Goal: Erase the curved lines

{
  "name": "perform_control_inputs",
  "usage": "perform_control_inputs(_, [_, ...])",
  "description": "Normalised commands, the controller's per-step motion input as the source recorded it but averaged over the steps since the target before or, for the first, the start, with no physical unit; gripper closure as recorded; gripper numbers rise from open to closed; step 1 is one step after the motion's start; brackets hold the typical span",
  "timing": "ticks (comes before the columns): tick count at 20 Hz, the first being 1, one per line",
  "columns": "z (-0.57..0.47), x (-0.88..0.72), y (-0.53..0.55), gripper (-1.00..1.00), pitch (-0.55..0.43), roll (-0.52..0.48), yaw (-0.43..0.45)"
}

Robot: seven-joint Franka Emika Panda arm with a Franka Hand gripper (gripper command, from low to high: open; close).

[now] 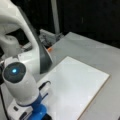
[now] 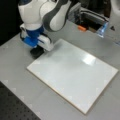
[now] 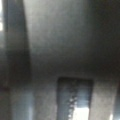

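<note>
The arm is bent low over the grey table (image 2: 15, 75), with its gripper (image 2: 38, 51) near the corner of the white board (image 2: 75, 77) that lies toward a front view's left. In that view a dark block (image 2: 36, 53) sits under the blue-and-white wrist parts, beside the board's edge; whether it touches the table or is above it, and whether the gripper is closed on it or merely over it, cannot be told. In a front view the gripper (image 1: 41, 113) is at the bottom left, largely hidden behind the rounded white wrist housing (image 1: 18, 82) (a blue light glows on its dark cap). The board (image 1: 77, 87) lies flat with a thin brown rim showing along its near edges.

No curve lines can be made out on the board in both front views; its surface reads as plain white with a soft glare patch (image 2: 88, 59). A small orange item (image 2: 81, 28) rests on the table beyond the board, well apart from it. The wrist view gives only blurred grey surfaces and a dark rectangular shape (image 3: 75, 97), not identifiable.
</note>
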Motion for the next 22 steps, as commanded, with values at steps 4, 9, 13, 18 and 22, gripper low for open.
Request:
perform_control_inputs(4, [-0.17,-0.13,0.07,1.00,-0.190,0.094,-0.041])
perform_control_inputs(9, [-0.12,-0.16,0.06,-1.00,-0.199,0.045,-0.043])
perform_control_inputs(13, [-0.07,-0.16,0.04,-1.00,-0.190,0.035,-0.034])
perform_control_inputs(18, [-0.05,-0.16,0.04,-1.00,-0.170,0.031,-0.020])
perform_control_inputs(22, [0.10,-0.20,0.01,-1.00,-0.065,0.004,0.036])
